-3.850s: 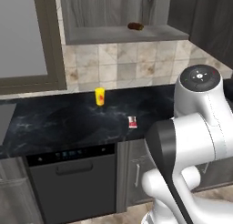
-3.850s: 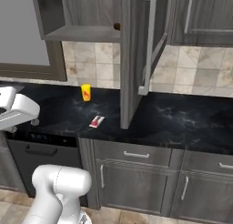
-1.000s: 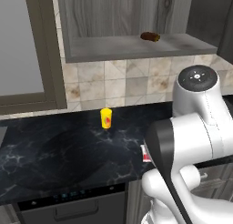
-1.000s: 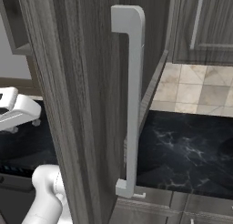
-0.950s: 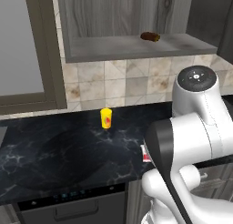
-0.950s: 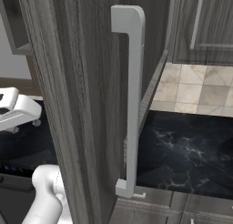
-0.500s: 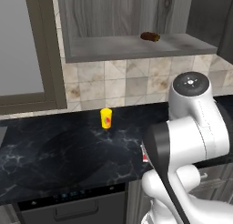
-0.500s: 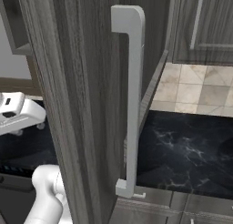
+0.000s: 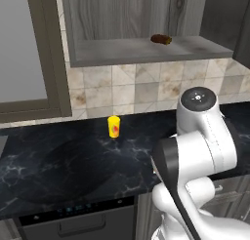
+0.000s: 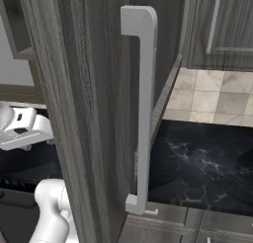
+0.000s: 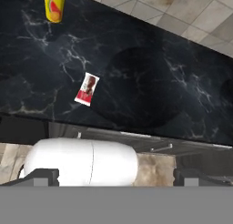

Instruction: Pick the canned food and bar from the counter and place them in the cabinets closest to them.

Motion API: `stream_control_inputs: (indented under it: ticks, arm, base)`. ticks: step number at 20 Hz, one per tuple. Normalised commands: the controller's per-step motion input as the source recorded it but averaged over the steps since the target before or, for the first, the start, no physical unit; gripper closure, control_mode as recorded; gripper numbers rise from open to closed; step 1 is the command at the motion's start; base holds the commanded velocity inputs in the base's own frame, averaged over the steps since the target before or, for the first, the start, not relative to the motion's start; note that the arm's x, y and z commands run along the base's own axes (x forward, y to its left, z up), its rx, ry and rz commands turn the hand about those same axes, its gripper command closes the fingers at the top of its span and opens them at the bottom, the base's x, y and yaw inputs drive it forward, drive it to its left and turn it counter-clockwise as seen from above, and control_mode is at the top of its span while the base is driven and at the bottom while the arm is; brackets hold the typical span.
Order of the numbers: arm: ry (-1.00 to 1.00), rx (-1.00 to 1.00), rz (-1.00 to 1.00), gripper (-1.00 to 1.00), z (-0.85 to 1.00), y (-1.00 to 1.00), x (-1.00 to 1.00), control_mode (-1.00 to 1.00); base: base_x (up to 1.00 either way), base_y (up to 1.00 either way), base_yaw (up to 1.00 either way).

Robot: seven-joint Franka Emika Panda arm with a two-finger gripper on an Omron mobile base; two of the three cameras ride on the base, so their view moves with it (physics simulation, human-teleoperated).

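The bar, a small red and white packet, lies flat on the black marble counter near its front edge, far below my hand. My gripper is open, its fingertips wide apart with nothing between them. The open wall cabinet hangs above the counter. A small squat reddish-brown thing sits on its grey shelf floor, too small to tell whether it is the canned food. The cabinet's dark door with its long pale handle stands very close to the right base camera.
A yellow cup with a red mark stands on the counter near the tiled back wall. A dishwasher front sits under the counter on the left. My white arm covers the counter's right part.
Over the last second the arm's upper joint has sunk a little and the hand has dipped slightly. Earlier the base drove closer to the cabinet and counter. The bar and cup have not moved.
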Motion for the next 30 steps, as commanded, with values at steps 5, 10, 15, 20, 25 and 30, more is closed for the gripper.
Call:
stream_control_inputs:
  ticks: [5,10,15,20,25,30]
  arm:
    - [-0.01,0.03,0.00,-1.00,-0.27,-0.02,0.18,-1.00]
    - [-0.01,0.03,0.00,-1.00,-0.26,-0.01,0.20,-1.00]
    - [-0.02,0.02,0.00,-1.00,-0.25,-0.04,0.19,-1.00]
    - [-0.02,0.02,0.00,-1.00,-0.24,-0.06,0.21,-1.00]
    - [-0.02,0.06,0.00,-1.00,-0.27,-0.07,0.21,-1.00]
    - [-0.02,0.09,0.00,-1.00,-0.28,-0.04,0.17,-1.00]
  base:
    - [0.00,0.00,0.00]
    - [0.00,0.00,0.00]
    - [0.00,0.00,0.00]
    - [0.00,0.00,0.00]
    - [0.00,0.00,0.00]
    - [0.00,0.00,0.00]
